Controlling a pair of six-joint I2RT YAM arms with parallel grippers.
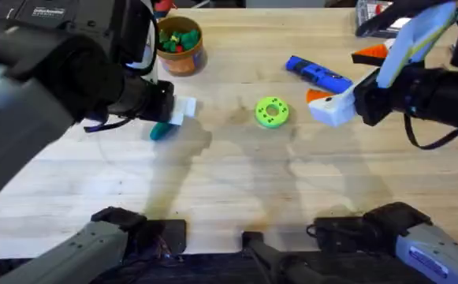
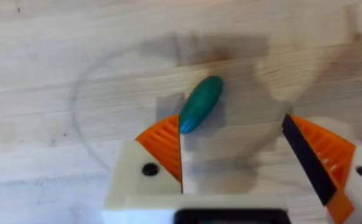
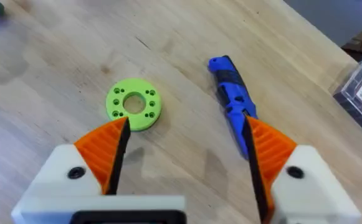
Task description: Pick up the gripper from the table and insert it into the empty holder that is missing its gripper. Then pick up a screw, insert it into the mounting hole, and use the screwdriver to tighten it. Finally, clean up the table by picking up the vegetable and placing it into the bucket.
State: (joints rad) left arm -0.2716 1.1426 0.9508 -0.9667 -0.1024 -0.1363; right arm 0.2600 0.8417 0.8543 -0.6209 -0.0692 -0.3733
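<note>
1. Arm bases sat along the near edge of the worktop; both arms reached out over it.
2. Left gripper hung low over the vegetable, jaws apart, nothing clamped. One orange pad was touching or nearly touching the near end of the vegetable; the other stood well clear.
3. Vegetable lay flat on the bare wood toward the left edge, tilted across the jaw line rather than centred between the pads.
4. Bucket stood near the far edge, left of centre, toy pieces inside.
5. Right gripper was open and empty, hovering between the green disc and the screwdriver.
6. Judgement: clean-up step in hand. Shift the left gripper sideways so the vegetable sits midway between the pads, descend to the wood, close across its narrow width; the smooth rounded body may squirt out otherwise.
</note>
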